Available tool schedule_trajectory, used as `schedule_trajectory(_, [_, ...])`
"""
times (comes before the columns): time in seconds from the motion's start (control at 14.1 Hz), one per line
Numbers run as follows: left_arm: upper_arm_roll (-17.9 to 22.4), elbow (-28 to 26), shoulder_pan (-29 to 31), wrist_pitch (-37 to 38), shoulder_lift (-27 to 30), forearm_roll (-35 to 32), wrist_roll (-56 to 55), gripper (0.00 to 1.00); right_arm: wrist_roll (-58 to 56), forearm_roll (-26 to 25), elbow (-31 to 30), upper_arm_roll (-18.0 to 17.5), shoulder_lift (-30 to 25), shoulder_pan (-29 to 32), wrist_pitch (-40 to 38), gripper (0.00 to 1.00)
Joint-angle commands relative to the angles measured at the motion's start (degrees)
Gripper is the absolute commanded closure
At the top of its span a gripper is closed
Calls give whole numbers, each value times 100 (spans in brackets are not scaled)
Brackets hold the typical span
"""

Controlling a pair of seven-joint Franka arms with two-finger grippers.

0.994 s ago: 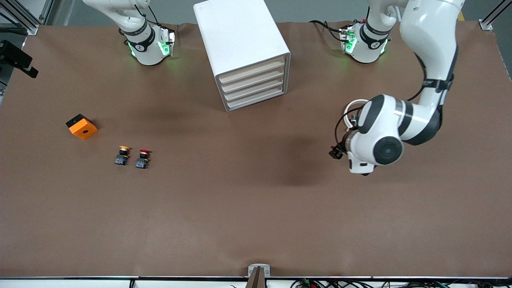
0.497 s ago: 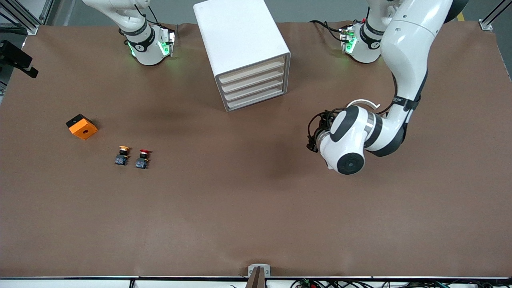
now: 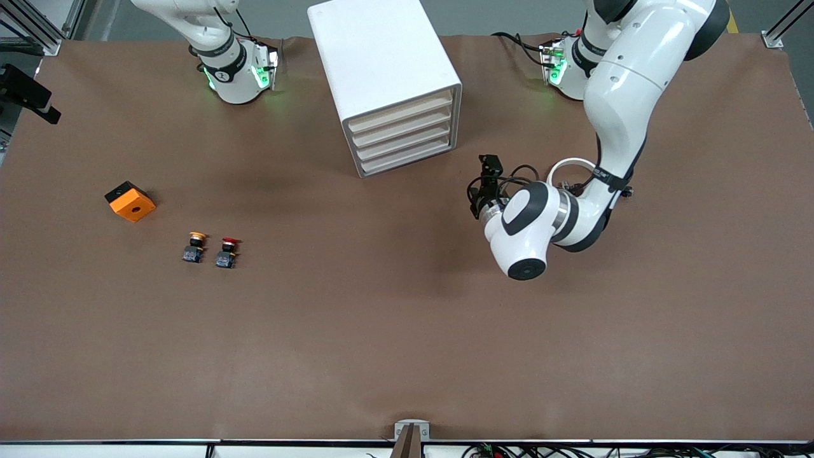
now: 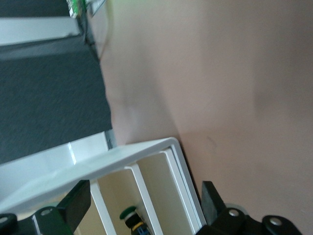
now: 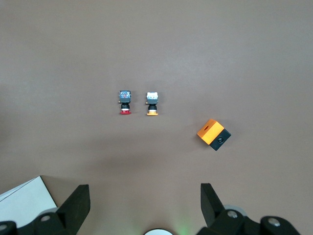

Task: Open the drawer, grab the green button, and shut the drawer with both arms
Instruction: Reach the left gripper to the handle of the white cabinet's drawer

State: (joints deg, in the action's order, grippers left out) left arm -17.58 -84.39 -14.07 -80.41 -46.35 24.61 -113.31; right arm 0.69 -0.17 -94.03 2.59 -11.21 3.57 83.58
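Note:
The white cabinet [image 3: 381, 57] stands mid-table near the robots' bases. Its four cream drawers all look shut, and the lowest drawer [image 3: 407, 164] sits just above the table. My left gripper [image 3: 486, 173] hovers low over the table beside the drawer fronts, toward the left arm's end, open and empty. In the left wrist view my left gripper [image 4: 142, 208] faces the cabinet [image 4: 112, 161] and the green-capped button [image 4: 128, 214] shows inside a low drawer; I cannot tell which one. My right gripper [image 5: 142, 205] is open and empty, high over the table, at the left edge of the front view.
A yellow-capped button [image 3: 194, 247] and a red-capped button [image 3: 226, 252] lie together toward the right arm's end, also in the right wrist view [image 5: 152, 104] [image 5: 125, 103]. An orange box [image 3: 130, 201] lies beside them, farther from the front camera.
The left arm has swung toward the cabinet, carrying its gripper over the table up to the drawer fronts. The right arm, drawers and loose buttons have not moved.

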Motion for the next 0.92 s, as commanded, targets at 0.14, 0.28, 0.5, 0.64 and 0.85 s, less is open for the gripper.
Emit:
schedule_trajectory(0.14, [-26, 300, -245, 148, -559, 326, -964, 0, 28, -88, -98, -48, -118, 30, 1, 0])
schedule_trajectory(0.28, [-26, 291, -359, 157, -647, 334, -1000, 0, 28, -88, -98, -48, -110, 30, 1, 0])
schedule_trajectory(0.5, [-17, 291, -465, 280, -743, 693, -1018, 0, 28, -88, -98, -48, -110, 30, -8, 0])
schedule_trajectory(0.64, [-17, 291, -517, 490, -875, 870, -1158, 0, 28, -88, -98, -48, -110, 38, -8, 0])
schedule_trajectory(0.85, [-8, 291, -614, 491, -946, 862, -1159, 0, 28, -88, -98, -48, -101, 30, -26, 0])
